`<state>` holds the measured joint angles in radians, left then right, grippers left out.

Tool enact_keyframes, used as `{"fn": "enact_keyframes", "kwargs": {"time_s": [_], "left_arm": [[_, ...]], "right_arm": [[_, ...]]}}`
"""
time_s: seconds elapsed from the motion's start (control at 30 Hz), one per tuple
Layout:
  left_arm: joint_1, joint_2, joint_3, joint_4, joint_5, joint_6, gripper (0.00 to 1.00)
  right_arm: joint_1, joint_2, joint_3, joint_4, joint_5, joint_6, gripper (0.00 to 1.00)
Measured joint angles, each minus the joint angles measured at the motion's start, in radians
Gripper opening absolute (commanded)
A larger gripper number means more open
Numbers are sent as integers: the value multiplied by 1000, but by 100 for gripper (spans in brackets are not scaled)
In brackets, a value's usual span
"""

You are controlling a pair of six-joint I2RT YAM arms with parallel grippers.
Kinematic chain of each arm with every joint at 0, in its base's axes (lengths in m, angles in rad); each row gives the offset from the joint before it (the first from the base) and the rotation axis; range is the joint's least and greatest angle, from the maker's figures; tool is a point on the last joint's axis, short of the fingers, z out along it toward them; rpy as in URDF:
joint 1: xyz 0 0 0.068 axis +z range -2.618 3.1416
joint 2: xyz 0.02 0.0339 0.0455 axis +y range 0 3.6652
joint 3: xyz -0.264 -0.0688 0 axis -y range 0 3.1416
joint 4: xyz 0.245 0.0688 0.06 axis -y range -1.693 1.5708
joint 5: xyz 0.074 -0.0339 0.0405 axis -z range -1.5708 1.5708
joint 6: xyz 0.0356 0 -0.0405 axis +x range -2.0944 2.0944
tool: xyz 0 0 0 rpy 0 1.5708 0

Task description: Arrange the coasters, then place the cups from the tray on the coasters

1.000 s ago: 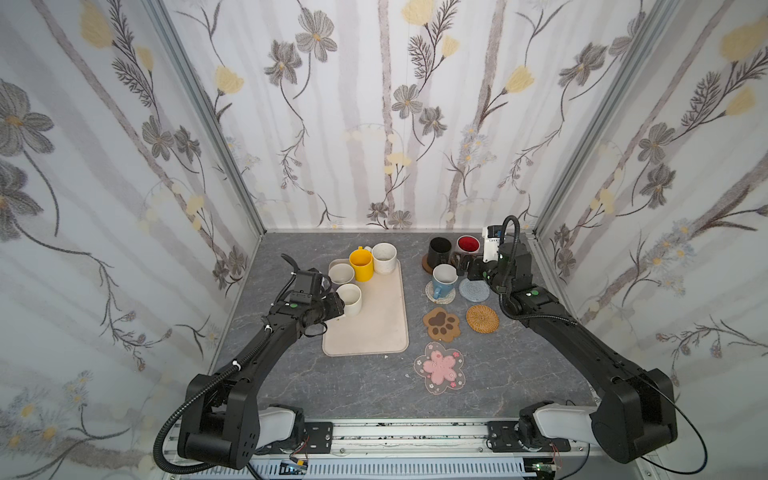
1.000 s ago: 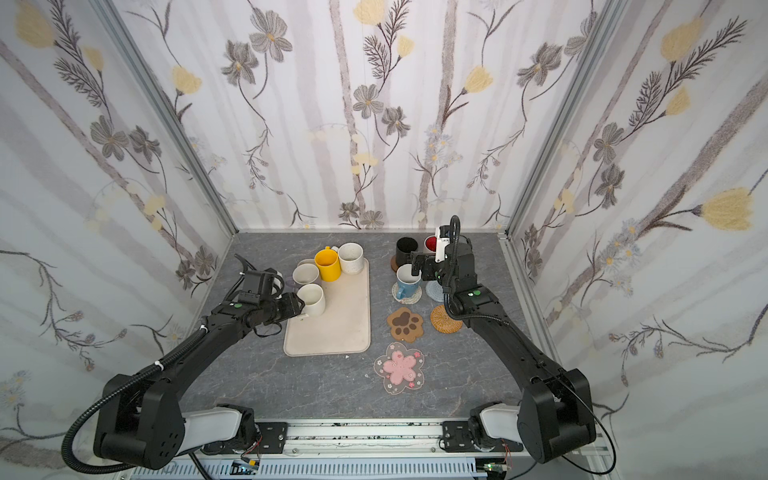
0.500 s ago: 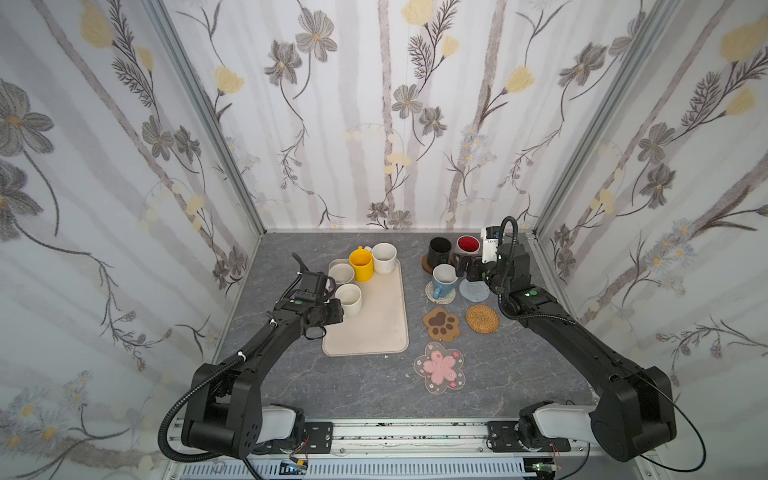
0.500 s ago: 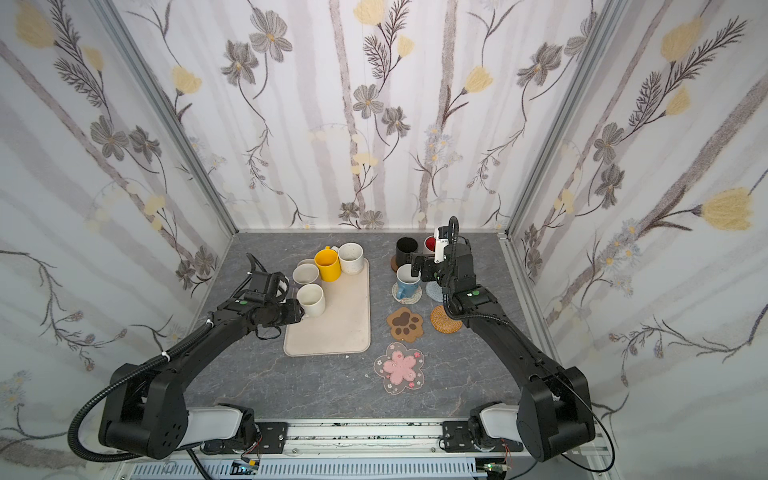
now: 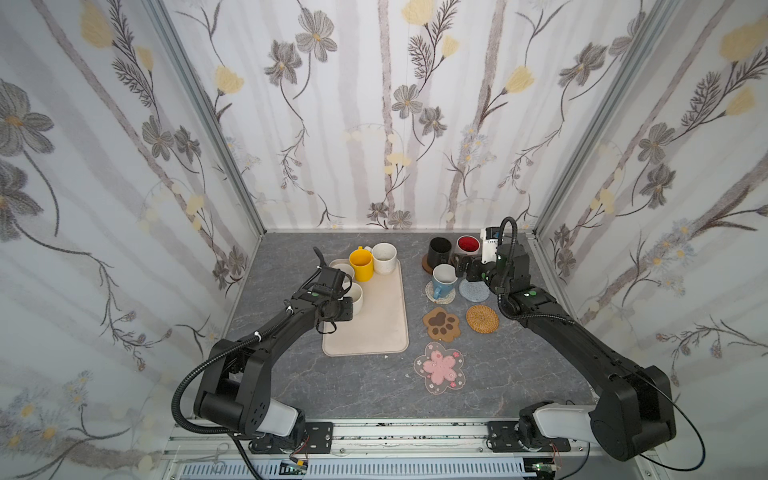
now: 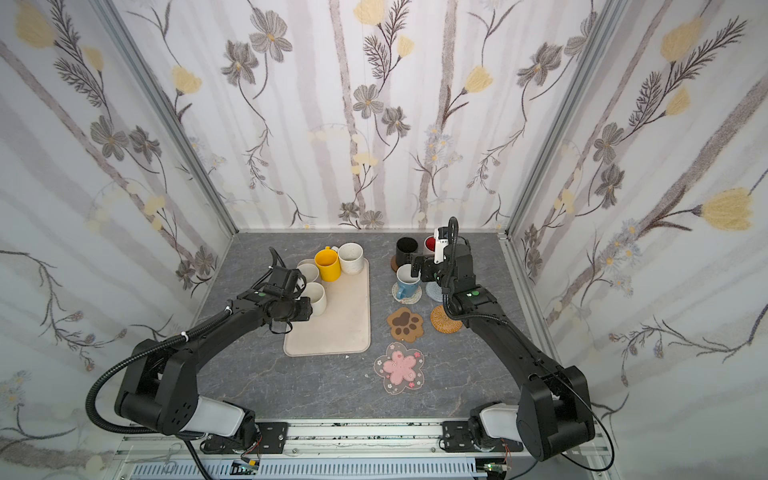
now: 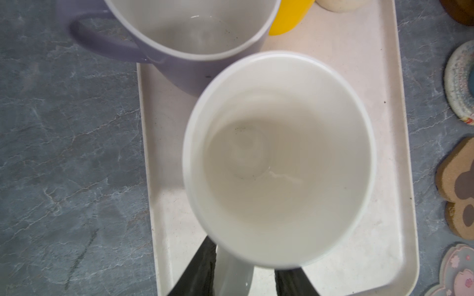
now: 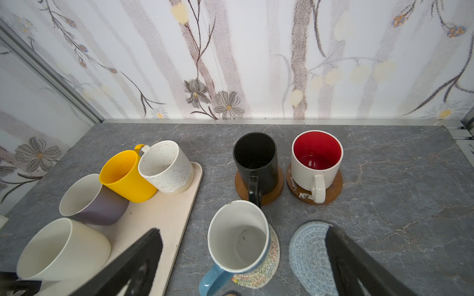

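An off-white cup stands on the beige tray at its left side. My left gripper straddles the cup's handle. One finger lies against the handle and the other stands a small gap off. A lilac cup, a yellow cup and a speckled off-white cup share the tray. My right gripper hangs wide open over the light blue cup, which sits on a pale woven coaster. It holds nothing.
The black cup and the red-inside cup sit on brown wooden discs near the back wall. Grey, rattan, paw and pink-flower coasters lie bare right of the tray.
My left gripper's jaws have narrowed around the off-white cup's handle, and the arm has edged in slightly. The right arm has stayed where it was.
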<state>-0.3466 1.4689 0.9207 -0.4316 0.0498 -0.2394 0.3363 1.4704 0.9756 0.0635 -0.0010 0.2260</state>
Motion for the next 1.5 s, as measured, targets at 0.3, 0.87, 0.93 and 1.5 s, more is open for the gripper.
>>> {"fn": "enact_keyframes", "kwargs": {"time_s": [0.3, 0.87, 0.93, 1.5], "left_arm": [[-32, 51, 26, -8, -68, -8, 30], [-75, 61, 68, -44, -98, -26, 0], [-86, 47, 78, -46, -98, -26, 0], [-345, 35, 284, -66, -55, 53, 0]], "right_arm": [[0, 0, -5, 0, 0, 0, 100], [0, -11, -8, 8, 0, 0, 100], [0, -12, -8, 8, 0, 0, 100], [-153, -116, -88, 37, -114, 137, 100]]}}
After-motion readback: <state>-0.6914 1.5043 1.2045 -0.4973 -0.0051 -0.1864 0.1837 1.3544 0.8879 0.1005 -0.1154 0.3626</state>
